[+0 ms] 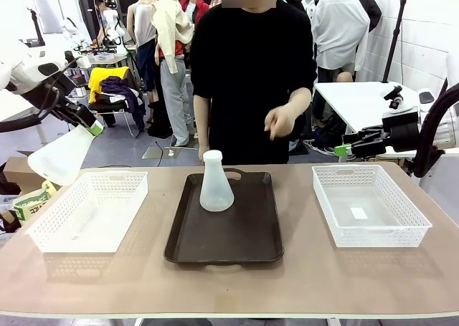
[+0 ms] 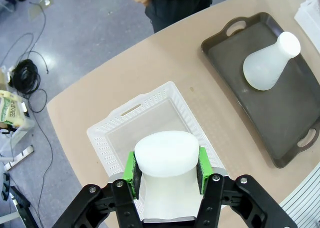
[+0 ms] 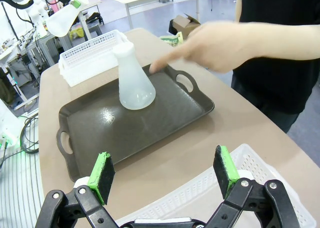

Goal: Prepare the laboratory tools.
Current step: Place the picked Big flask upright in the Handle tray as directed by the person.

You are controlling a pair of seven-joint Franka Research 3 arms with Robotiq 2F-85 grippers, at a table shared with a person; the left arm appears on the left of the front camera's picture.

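Gripping one conical flask [image 2: 166, 158] by its neck in my left gripper [image 2: 166, 167], above the left basket [image 2: 107, 138].
My right gripper [image 3: 165, 174] is hanging wide open, empty; the other flask [image 1: 215, 182] is standing on the brown tray [image 1: 244, 233].

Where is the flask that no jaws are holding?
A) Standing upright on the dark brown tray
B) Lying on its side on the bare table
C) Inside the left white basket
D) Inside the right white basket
A: the free flask stands upright on the dark brown tray, between the two white baskets.
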